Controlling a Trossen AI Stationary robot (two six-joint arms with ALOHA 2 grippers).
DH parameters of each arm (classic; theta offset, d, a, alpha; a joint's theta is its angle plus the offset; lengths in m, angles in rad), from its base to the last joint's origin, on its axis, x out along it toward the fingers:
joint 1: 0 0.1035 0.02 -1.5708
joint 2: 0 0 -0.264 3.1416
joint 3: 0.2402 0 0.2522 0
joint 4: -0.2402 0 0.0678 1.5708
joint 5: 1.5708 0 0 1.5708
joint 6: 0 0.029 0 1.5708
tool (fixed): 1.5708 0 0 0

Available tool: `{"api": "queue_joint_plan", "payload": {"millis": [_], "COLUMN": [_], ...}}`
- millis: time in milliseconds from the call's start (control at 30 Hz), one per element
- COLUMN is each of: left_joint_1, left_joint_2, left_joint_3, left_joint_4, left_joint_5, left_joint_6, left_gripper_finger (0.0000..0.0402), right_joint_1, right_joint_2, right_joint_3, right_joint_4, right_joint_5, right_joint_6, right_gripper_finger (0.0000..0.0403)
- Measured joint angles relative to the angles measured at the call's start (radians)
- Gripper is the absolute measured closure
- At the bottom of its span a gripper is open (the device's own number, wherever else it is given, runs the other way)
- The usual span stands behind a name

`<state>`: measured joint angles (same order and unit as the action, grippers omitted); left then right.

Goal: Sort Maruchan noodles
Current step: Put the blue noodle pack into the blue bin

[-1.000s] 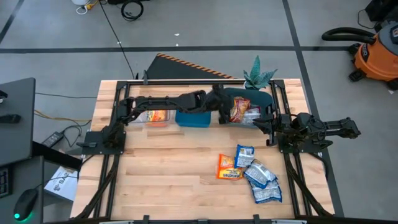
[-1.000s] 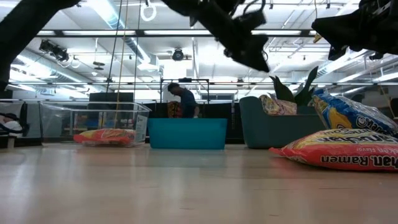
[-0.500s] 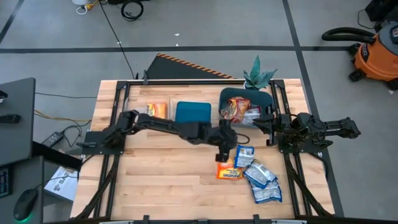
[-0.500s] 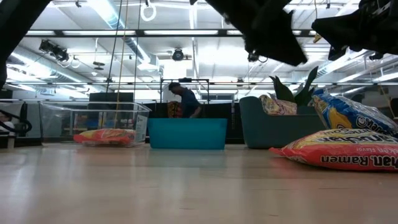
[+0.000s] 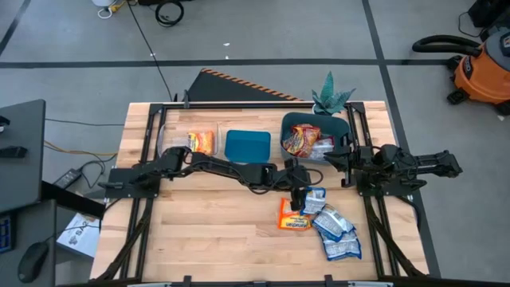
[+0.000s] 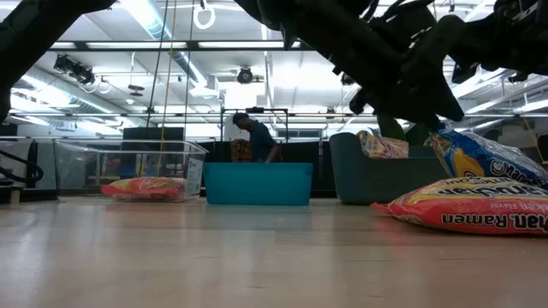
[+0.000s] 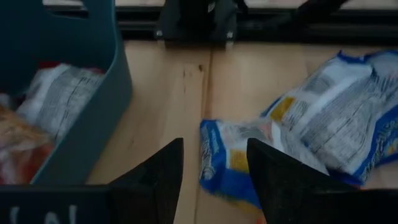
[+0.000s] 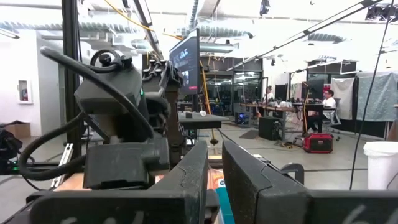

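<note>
Seen from overhead and reading from the left of the frame, the clear bin (image 5: 190, 141) at the upper left of the bench (image 5: 207, 231) already holds an orange packet (image 5: 202, 142), so at least part of the sorting looks done. Next to it, at upper centre, the blue bin (image 5: 248, 146) shows no packet inside from above. Further right, the teal bin (image 5: 335, 127) carries a red-and-orange packet (image 5: 301, 139) with a paler wrapper beside it, which suggests that colour group is also under way. The left arm reaches across the middle of the frame, and the left claw (image 5: 299, 195) hangs over the far edge of the loose pile (image 5: 323, 219) at centre right; in its wrist view the two fingers (image 7: 158, 180) stand apart, straddling a blue-and-white packet (image 7: 233, 162) that lies flat on the wood, with nothing clamped between them. A fair judgement is that roughly half the work remains: one orange packet (image 5: 293, 215) and several blue-white ones are still heaped on the bench, touching and overlapping, and the blue bin seems to be waiting for them. The packets look small, flat and crinkly, their wrappers glossy and slightly puffed, likely to slide or buckle when pinched. At the far right of the frame the right claw (image 5: 344, 157) waits beside the teal bin, its fingers nearly together and holding nothing.
</note>
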<state>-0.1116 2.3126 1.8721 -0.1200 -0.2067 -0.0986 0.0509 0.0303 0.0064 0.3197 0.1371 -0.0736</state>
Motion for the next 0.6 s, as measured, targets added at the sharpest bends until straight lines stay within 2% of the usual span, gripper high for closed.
{"api": "queue_joint_plan", "payload": {"millis": [200,300,433,600], "left_joint_1": [0.000,0.000,0.000,0.000], "left_joint_2": [0.012,0.014,0.013,0.013], "left_joint_3": [0.001,0.000,0.000,0.000], "left_joint_4": [-0.030,-0.045,-0.072,-0.073], "left_joint_5": [0.010,0.013,0.013,0.028], "left_joint_6": [-0.001,-0.003,-0.010,-0.017], "left_gripper_finger": [0.0183,0.0180,0.0198,0.0250], "right_joint_1": [0.000,0.000,0.000,0.000], "right_joint_2": [0.000,0.000,0.000,0.000], "right_joint_3": [0.000,0.000,0.000,0.000], "right_joint_4": [0.000,0.000,0.000,0.000], "right_joint_5": [0.000,0.001,0.000,0.000], "right_joint_6": [0.000,0.000,0.000,0.000], "right_gripper_finger": [0.0348,0.0348,0.0348,0.0348]}}
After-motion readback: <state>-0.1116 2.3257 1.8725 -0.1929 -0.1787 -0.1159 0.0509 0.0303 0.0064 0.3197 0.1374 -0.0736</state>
